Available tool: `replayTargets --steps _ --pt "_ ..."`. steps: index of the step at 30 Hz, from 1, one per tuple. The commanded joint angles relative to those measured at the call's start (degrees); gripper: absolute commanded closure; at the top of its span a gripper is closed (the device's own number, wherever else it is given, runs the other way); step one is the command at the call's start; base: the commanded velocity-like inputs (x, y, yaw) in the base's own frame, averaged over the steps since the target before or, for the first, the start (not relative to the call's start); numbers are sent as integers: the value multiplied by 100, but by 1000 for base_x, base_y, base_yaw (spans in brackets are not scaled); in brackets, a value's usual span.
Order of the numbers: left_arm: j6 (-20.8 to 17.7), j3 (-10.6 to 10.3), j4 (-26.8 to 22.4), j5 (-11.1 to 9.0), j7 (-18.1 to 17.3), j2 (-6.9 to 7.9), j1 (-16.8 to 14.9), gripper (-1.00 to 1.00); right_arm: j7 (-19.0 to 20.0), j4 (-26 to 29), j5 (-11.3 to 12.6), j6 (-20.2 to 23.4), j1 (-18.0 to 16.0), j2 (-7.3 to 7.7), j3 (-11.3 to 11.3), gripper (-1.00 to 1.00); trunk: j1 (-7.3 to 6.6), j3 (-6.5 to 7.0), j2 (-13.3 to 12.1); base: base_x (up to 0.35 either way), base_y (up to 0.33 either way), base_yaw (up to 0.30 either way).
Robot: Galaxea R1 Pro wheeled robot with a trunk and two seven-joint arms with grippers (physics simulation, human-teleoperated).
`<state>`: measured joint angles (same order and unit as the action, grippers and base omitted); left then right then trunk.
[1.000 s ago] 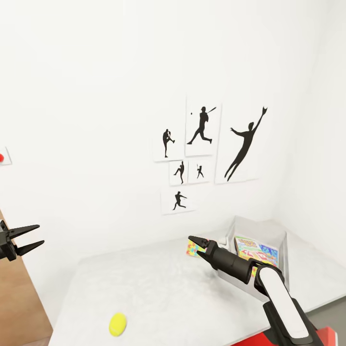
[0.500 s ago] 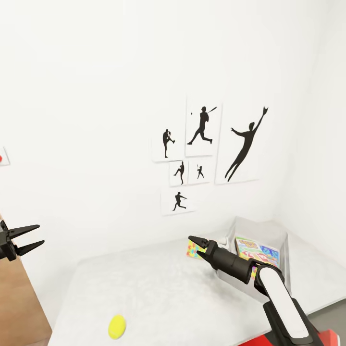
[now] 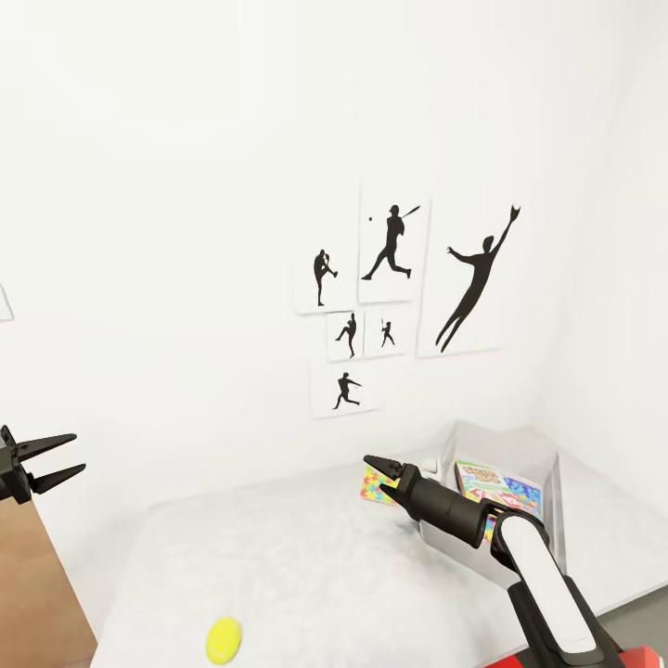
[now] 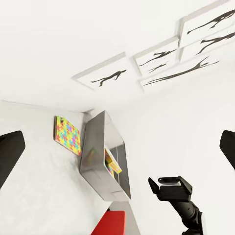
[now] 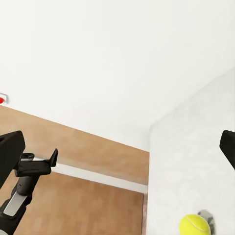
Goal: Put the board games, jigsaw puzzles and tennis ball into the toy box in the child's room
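Head view: table (image 3: 306,566) runs along the white wall, pale grey top. Toy box (image 3: 547,459) sits at the table's far end, close to the corner where the walls meet. A colourful board game (image 3: 496,484) lies inside the box. One jigsaw puzzle (image 3: 374,484) lies flat on the table just beside the box, on the side toward the tennis ball; the right arm partly covers it. Tennis ball (image 3: 224,640) rests on the table well apart from the box, near the table's near edge.

Right gripper (image 3: 378,476) hangs above the table near the puzzle, fingers spread, nothing between them. Left gripper (image 3: 57,458) hangs off the table's end opposite the box, in front of the brown door (image 3: 32,594), fingers spread, empty.

Baseball-player prints (image 3: 399,297) hang on the wall above the table, between ball and box.

Left wrist view: box (image 4: 98,156), puzzle (image 4: 68,135) just beside it, game (image 4: 112,164) inside, right gripper (image 4: 169,186) visible with fingers apart.

Right wrist view: ball (image 5: 195,225) on the table, left gripper (image 5: 36,163) in front of the door, small red dot (image 5: 1,100) on the wall.
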<state>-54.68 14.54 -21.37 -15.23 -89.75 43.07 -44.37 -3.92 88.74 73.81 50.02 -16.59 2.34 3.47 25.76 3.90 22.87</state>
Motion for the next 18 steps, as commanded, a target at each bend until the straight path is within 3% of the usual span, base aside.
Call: replayTargets --steps 1,18 --pt "-61 5 1 12 -25 0 -2 -100 -41 3 45 8 -2 4 4 -100 2 -3 4 2 0 0" --pt "-61 3 1 12 -25 0 -2 -100 -90 10 24 0 -2 -8 58 -100 2 -3 4 0 0 0"
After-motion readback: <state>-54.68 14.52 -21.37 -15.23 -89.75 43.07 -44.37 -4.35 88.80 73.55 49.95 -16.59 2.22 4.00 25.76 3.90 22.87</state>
